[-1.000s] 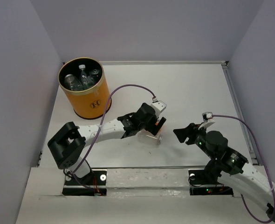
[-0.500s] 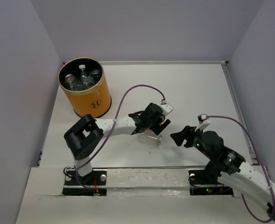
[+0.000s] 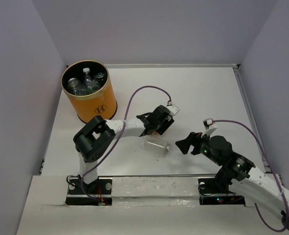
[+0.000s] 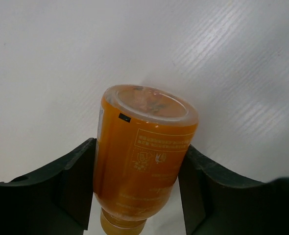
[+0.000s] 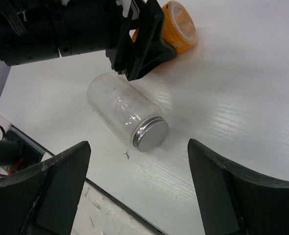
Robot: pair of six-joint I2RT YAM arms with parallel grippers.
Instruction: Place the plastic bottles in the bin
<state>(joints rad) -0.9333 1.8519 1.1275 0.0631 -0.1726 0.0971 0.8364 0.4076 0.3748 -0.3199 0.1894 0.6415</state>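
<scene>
A clear jar lies on its side on the white bench, near the front edge and about midway across. It is see-through, carries no label and looks empty. Its silver screw lid is on and points to the right in the overhead view. A small dark mark sits on the bench just beside the lid. Plain pale lilac-grey walls enclose the bench on three sides.

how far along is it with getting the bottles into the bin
Done: several bottles sit in the bin. In hand: the left gripper is shut on the orange bottle, away from the bin. Left: that bottle must reach the bin, and a clear jar lies on the table before the open right gripper.
</scene>
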